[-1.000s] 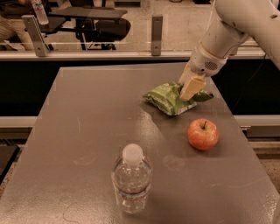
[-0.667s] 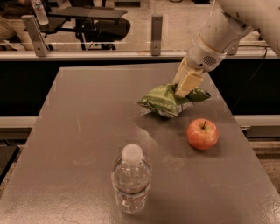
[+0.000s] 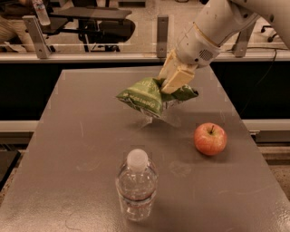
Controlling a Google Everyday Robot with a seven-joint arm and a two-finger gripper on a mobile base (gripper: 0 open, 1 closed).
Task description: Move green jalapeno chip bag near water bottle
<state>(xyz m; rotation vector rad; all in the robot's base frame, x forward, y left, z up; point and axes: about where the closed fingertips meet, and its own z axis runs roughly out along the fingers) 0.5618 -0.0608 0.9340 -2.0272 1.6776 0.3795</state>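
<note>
The green jalapeno chip bag point(image 3: 144, 96) hangs tilted a little above the grey table point(image 3: 81, 149), behind the middle. My gripper point(image 3: 171, 80) comes in from the upper right and is shut on the bag's middle. The water bottle point(image 3: 136, 186), clear with a white cap, stands upright near the table's front edge, well in front of the bag.
A red-yellow apple point(image 3: 210, 138) lies on the table to the right, between bag and bottle in depth. A railing with posts point(image 3: 162, 31) runs behind the table's far edge. A small distant bottle point(image 3: 41, 12) stands at the far left.
My gripper has lifted the chip bag off the table and carried it left and toward the front. The apple and the bottle have not moved.
</note>
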